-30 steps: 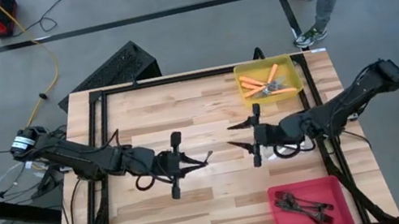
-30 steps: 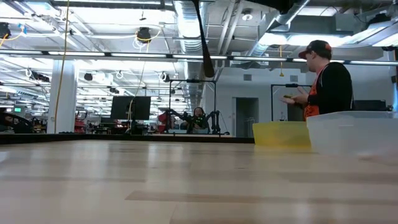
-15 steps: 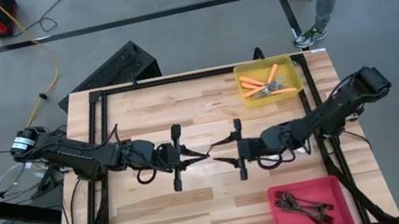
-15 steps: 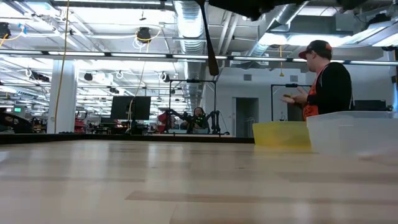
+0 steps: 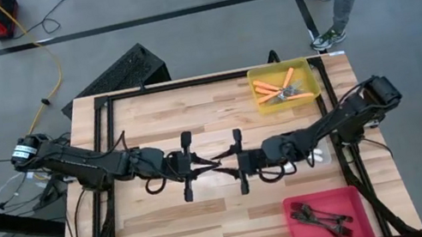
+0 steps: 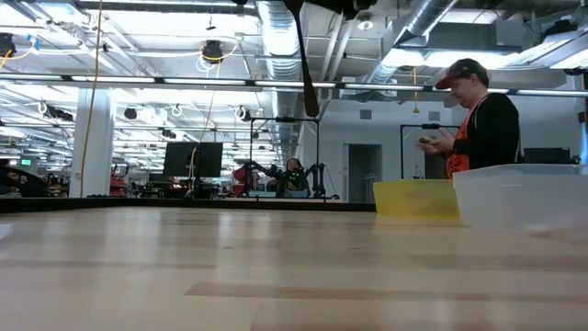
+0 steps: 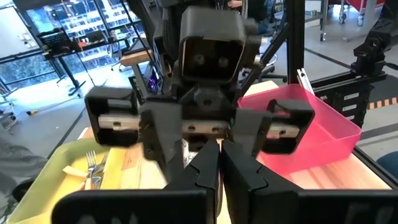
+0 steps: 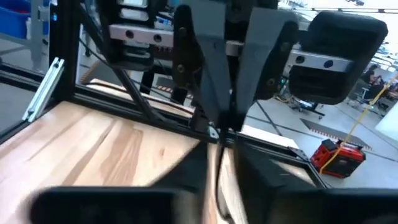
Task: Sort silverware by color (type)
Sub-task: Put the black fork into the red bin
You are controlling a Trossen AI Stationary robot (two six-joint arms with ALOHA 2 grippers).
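High view: the yellow bin (image 5: 307, 66) at the table's far right holds orange-handled forks (image 5: 281, 89); the red bin (image 5: 297, 223) at the near right holds dark forks (image 5: 323, 219). The left gripper (image 5: 213, 167) and right gripper (image 5: 224, 165) meet tip to tip at mid-table. Left wrist view: the left jaws are clenched on a dark utensil (image 7: 185, 151). Right wrist view: right jaws closing around that utensil.
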